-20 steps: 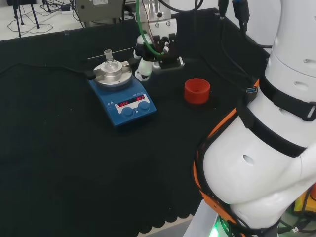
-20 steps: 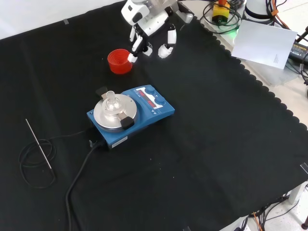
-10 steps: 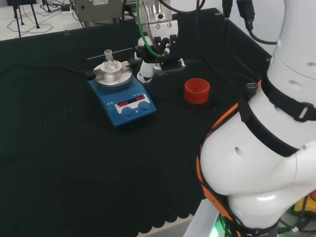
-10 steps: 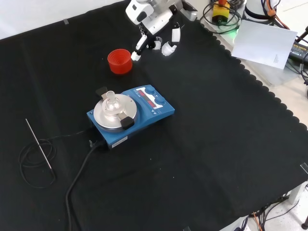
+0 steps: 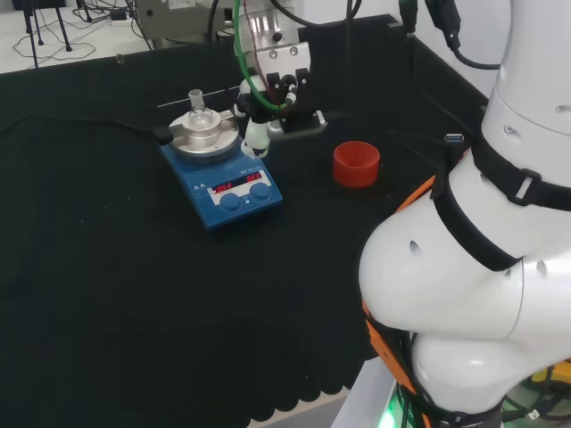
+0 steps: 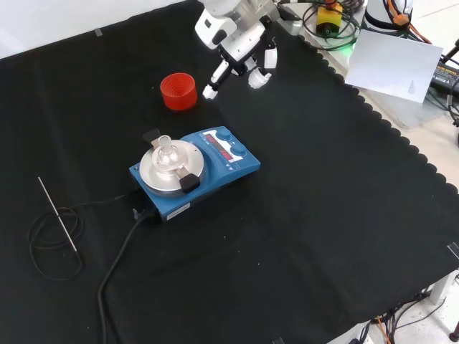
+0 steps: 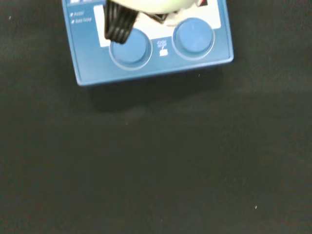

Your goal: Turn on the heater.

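So the blue square heater with a round silver plate (image 6: 192,169) sits left of centre in the front view on the black-cloth worktop (image 6: 323,215), 2 blue knobs (image 7: 161,43) facing the wrist camera. The black and white robot hand (image 6: 240,50) hangs near the top of that view, fingers (image 6: 215,79) relaxed and holding nothing, right of a red ribbed ring (image 6: 178,90).

The heater (image 6: 195,174), a flat blue box, is set on the black surface (image 6: 323,215). A round silver plate (image 6: 172,166) is carried on top (a small clear glass flask (image 6: 165,151) is stood on it). Two blue knobs (image 7: 194,38) and a lit red display (image 5: 235,185) are seen on its front panel. A black cable (image 6: 115,269) is led away.
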You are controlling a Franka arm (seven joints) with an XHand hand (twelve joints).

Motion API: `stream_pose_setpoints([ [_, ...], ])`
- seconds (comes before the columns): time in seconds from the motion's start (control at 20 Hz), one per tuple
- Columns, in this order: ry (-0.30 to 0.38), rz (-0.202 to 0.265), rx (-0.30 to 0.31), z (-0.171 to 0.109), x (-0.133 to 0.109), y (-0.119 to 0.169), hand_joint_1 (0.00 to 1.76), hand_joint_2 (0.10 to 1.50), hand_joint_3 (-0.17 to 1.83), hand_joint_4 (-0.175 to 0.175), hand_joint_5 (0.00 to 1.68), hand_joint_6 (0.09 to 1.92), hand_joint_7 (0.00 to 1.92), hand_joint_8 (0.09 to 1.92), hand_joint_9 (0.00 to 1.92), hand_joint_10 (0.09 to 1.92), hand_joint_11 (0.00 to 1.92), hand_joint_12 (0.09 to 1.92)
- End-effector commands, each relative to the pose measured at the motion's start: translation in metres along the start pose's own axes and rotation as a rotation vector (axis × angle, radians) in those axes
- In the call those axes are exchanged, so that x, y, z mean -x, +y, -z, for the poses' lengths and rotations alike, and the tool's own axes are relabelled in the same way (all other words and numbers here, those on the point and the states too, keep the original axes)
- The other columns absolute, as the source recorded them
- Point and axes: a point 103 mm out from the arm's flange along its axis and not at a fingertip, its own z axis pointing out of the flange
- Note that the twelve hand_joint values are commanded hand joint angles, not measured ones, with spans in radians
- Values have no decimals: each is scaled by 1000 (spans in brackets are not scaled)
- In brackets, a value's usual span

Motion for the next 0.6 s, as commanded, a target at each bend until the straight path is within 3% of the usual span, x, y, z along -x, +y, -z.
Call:
stream_pose_setpoints([
  [0.05, -82, -29, -222, -22, -14, -1, 1189, 759, 775, -47, 179, 87, 1575, 1561, 1764, 1547, 1857, 1431],
  [0.25, -92, -27, -268, -23, -15, 0, 1349, 726, 900, -47, 189, 87, 1575, 1616, 1757, 1581, 1769, 1443],
  [0.6, -107, -15, -330, -28, -12, 2, 1420, 678, 1038, -43, 184, 87, 1601, 1648, 1764, 1614, 1735, 1480],
])
